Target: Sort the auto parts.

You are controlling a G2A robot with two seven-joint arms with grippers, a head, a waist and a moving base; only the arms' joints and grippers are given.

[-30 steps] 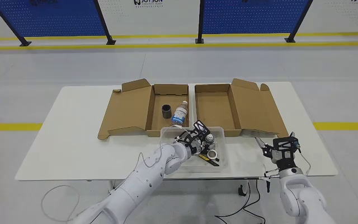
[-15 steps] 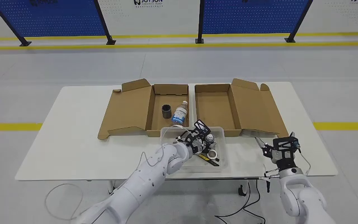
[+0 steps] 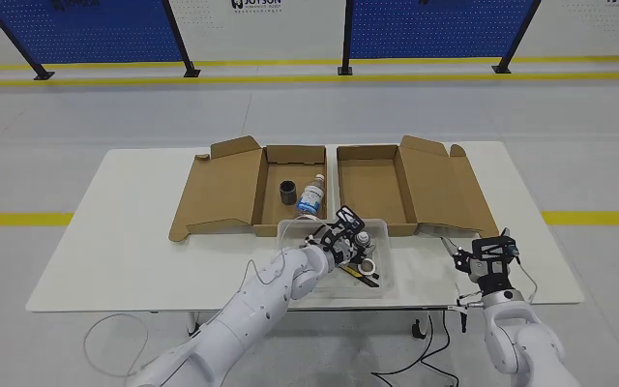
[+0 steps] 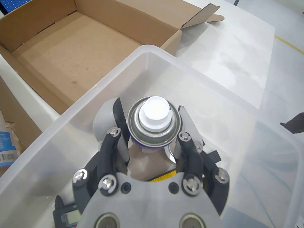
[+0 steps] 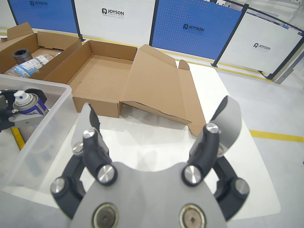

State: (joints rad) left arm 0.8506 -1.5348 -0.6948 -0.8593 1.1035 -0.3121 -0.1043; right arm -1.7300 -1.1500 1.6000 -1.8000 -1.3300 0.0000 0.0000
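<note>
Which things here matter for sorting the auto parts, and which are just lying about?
Job: spray can between left claw's fingers, clear bin, left box, right box, black cylinder, bottle.
Lying about: blue panels, yellow floor tape.

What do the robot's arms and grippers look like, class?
The left arm and right arm have smooth white rounded shells. The left gripper and right gripper each have a silver base plate, black linkages with silver screws, and curved silver fingers with toothed edges.

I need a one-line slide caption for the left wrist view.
Left pincer partly open around a spray can inside the clear plastic bin.
</note>
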